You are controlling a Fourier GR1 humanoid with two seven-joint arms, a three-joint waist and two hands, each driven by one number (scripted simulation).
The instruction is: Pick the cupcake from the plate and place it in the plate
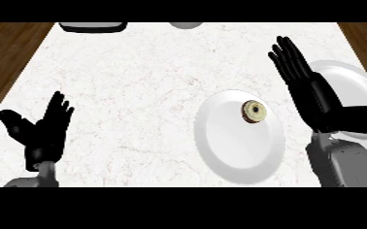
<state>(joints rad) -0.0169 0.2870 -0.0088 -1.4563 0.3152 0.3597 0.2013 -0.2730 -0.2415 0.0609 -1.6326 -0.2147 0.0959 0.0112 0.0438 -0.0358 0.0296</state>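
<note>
cupcake (254, 111) lies on white plate (229, 150), right hand (312, 94) flat beside it.

At the near left, the left hand (44, 126) is black throughout, with a broad palm, slender tapering fingers and a thicker thumb; its surface is faintly glossy. The left forearm (34, 178) is grey, narrow and rounded where it meets the black wrist. At the right, the right hand (309, 85) has the same black, long-fingered form, with soft highlights along its edges. The right forearm (342, 164) is a bulkier grey casing crossed by dark panel seams.
</note>
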